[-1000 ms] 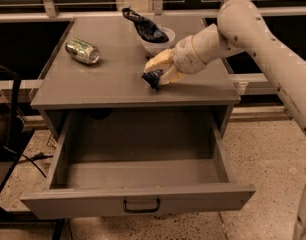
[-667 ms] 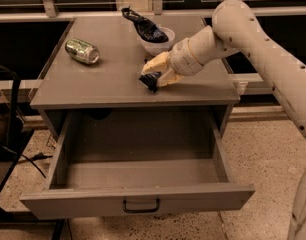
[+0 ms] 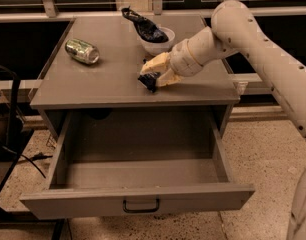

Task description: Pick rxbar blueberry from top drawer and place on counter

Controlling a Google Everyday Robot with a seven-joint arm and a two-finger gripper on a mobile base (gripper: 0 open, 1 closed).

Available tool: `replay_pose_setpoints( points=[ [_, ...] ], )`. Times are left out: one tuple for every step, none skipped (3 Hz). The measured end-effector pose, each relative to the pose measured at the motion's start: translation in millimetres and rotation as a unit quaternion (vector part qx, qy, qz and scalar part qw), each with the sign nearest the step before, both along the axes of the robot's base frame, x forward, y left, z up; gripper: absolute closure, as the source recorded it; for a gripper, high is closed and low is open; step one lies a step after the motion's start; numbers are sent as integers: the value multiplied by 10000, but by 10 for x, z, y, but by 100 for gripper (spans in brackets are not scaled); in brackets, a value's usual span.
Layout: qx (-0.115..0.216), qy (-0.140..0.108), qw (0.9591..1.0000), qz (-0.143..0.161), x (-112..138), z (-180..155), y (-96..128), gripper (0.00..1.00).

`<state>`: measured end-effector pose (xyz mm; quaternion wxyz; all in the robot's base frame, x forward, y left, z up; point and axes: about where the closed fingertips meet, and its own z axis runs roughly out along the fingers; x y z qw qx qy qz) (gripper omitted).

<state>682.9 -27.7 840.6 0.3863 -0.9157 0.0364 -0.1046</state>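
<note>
My gripper [image 3: 154, 74] reaches in from the right over the counter [image 3: 108, 79], its cream fingers [image 3: 154, 64] opening around the rxbar blueberry [image 3: 149, 79], a small dark bar. The bar's lower end is at or just above the counter near its front edge, right of centre. The top drawer [image 3: 138, 204] stands pulled wide open below, with a dark bail handle [image 3: 141, 205]; its inside shows nothing in it.
A green-silver can [image 3: 82, 51] lies on its side at the counter's back left. A white bowl [image 3: 157, 40] holding a dark floppy bag [image 3: 141, 25] stands at the back, just behind the gripper. A dark chair frame [image 3: 8, 129] and cables are at the left.
The gripper with the bar has stayed almost in place over the counter. The drawer, can and bowl have not moved.
</note>
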Motion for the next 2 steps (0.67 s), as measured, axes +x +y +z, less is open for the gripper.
replay_pose_setpoints(
  points=[
    [0, 0, 10000, 0, 0, 0, 0, 36],
    [-275, 3, 9996, 11, 49, 142, -42, 13]
  ],
)
